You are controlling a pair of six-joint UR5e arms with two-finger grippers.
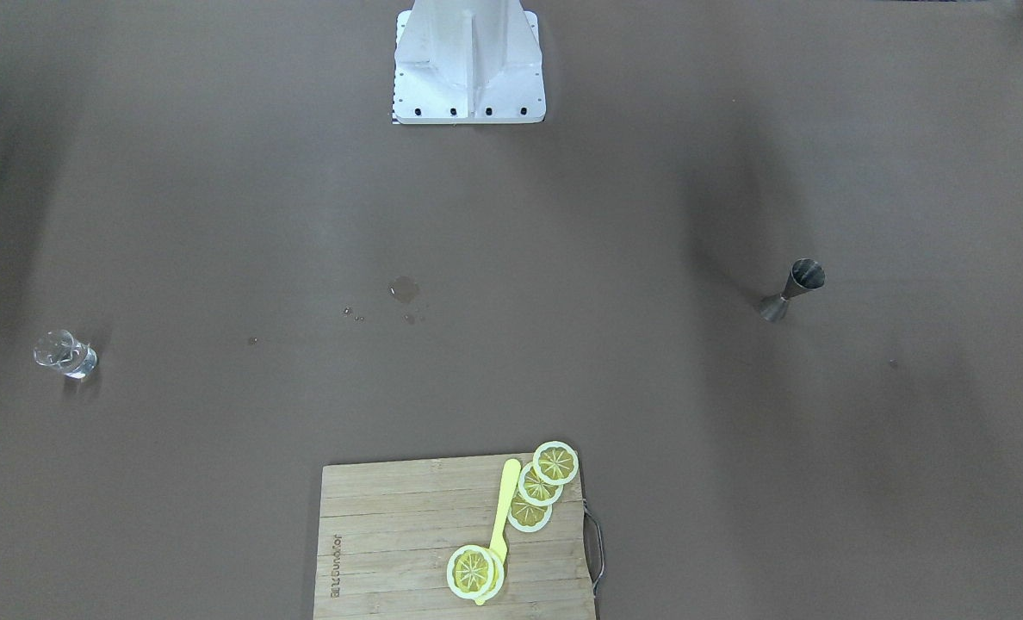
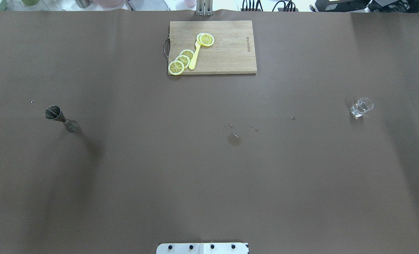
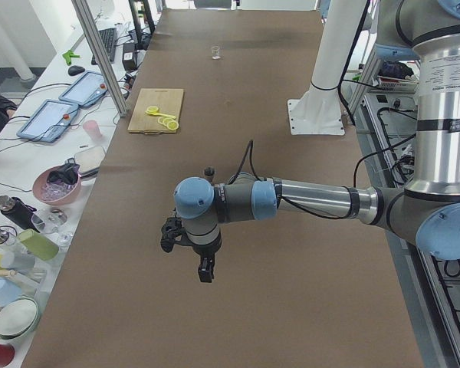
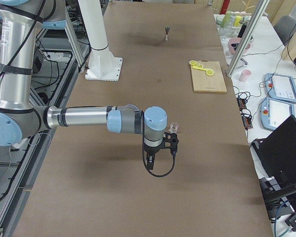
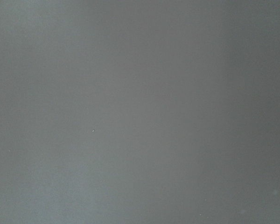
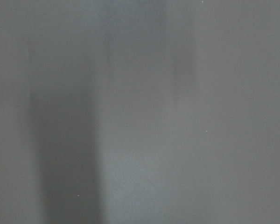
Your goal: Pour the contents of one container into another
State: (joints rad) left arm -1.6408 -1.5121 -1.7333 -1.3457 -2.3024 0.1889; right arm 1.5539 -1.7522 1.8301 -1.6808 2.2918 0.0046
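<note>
two robot arms are reaching out low over a long counter [image 2: 209,183] covered in plain brown material. the left hand [image 3: 205,273] is pointing down over the bare surface at one end, and the right hand [image 4: 149,161] is doing the same at the other end. both are showing only in the side views, so i cannot tell whether their fingers are spread or closed. the steel jigger [image 2: 60,119] is standing upright on the robot's left part of the counter. it is well apart from the clear glass cup [image 2: 361,107], which is standing upright on the right part, near the right wrist. a small puddle [image 2: 234,139] with a few droplets is lying near the middle. a wooden cutting board [image 2: 227,49] is sitting at the far edge, carrying lemon slices [image 2: 176,67] and a yellow utensil [image 2: 194,58]. a white pedestal [image 1: 468,65] is standing at the robot's edge. side tables are holding tablets [image 3: 42,120], a pink bowl [image 3: 55,182], bottles [image 3: 38,244] and a laptop [image 4: 281,148]. both wrist cameras are showing only blurred grey-brown surface.
</note>
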